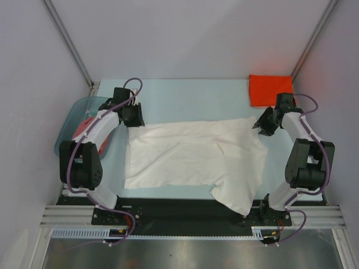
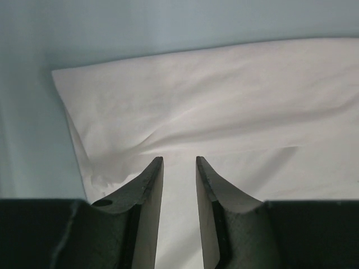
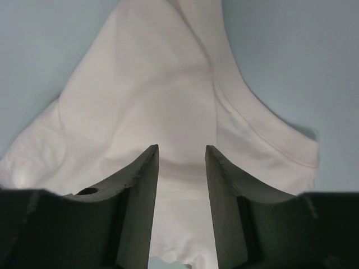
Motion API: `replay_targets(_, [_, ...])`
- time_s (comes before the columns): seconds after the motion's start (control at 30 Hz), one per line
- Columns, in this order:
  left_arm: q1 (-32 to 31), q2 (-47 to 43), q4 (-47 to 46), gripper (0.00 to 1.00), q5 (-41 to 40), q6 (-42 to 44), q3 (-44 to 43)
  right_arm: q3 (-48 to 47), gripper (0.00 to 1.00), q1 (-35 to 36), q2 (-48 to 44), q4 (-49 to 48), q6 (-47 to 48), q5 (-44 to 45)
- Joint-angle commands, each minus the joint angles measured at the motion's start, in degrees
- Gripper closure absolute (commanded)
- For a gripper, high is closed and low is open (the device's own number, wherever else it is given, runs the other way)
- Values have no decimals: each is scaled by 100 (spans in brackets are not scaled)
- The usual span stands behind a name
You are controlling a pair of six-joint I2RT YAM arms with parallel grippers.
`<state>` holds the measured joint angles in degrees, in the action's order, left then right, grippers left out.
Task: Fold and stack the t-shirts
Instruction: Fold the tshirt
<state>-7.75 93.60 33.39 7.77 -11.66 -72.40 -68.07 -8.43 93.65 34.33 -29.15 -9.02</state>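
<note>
Starting at the near edge of the table [image 1: 185, 92]: the white tee [image 1: 190, 157] is lying mostly flat across the middle. One lumpy end is drooping over the near edge toward the right side, just beside the right arm's base. The rest is spreading back toward the far side, a bit rumpled, with soft creases running through it.

Further back, the left gripper [image 1: 136, 122] is hovering over the tee's far left corner. In the left wrist view the left gripper [image 2: 179, 159] is sitting with its jaws apart and nothing between them, just white cloth showing below the gap. The right gripper [image 1: 261, 125] is doing the same at the tee's far right end. From its own camera the right gripper [image 3: 182, 148] is parted too, gripping nothing, and looking down on a seamed fold of the tee.

Along the left edge, the blue-grey basin [image 1: 66, 126] is sitting with some red cloth [image 1: 84, 124] in it, partly hidden behind the left arm. In the far right corner, the orange-red tee [image 1: 269, 89] is lying folded into a neat rectangle, apart from the white one.
</note>
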Motion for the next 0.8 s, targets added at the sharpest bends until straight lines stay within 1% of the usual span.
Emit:
replay_targets(0.0, [10, 44, -297, 66, 418, -91, 7, -443, 57, 8, -5, -163, 67, -574])
replay_targets(0.1, [45, 386, -237, 68, 383, -73, -98, -487, 57, 78, 118, -128, -21, -1171])
replay_targets(0.13, [106, 465, -210, 69, 444, -82, -134, -453, 53, 156, 127, -58, -47, -1260])
replay_targets(0.2, [203, 475, -245, 66, 724, -108, -143, -129, 49, 236, 49, -40, -117, -1392])
replay_targets(0.23, [256, 475, -80, 63, 848, -161, -186, 12, 46, 271, 22, -49, -161, -1453])
replay_targets(0.3, [370, 396, 71, 60, 1015, -336, -266, 485, 43, 324, -74, -145, -205, -1655])
replay_targets(0.33, [510, 300, -16, 56, 1225, -641, -187, 610, 41, 324, -170, -293, -188, -1665])
replay_targets(0.4, [634, -50, -226, 53, 1280, -1029, 295, 804, 39, 324, -189, -330, -118, -1604])
replay_targets(0.43, [739, -157, -454, 46, 1254, -1362, 506, 857, 39, 324, -171, -295, -74, -1577])
replay_targets(0.47, [748, -236, -560, 45, 1323, -1504, 856, 866, 39, 324, -110, -191, 57, -1577])
replay_targets(0.5, [957, -420, -683, 44, 1428, -1628, 1016, 866, 38, 315, -101, -129, 128, -1551])
replay_targets(0.53, [1160, -483, -919, 40, 1516, -1838, 1165, 875, 38, 315, -110, 3, 215, -1507])
replay_targets(0.57, [1249, -579, -1009, 39, 1639, -1909, 1384, 883, 38, 307, -171, 73, 373, -1385])
replay_targets(0.67, [1504, -782, -1220, 39, 1753, -2085, 1676, 1059, 35, 228, -407, 180, 524, -1243])
replay_targets(0.7, [1539, -808, -1273, 41, 1780, -2121, 1729, 1120, 34, 184, -469, 171, 515, -1252])
replay_targets(0.73, [1574, -808, -1378, 46, 1798, -2156, 1808, 1182, 34, 114, -522, 180, 507, -1278])
replay_targets(0.77, [1583, -800, -1370, 48, 1798, -2147, 1800, 1295, 33, 87, -610, 171, 515, -1348])
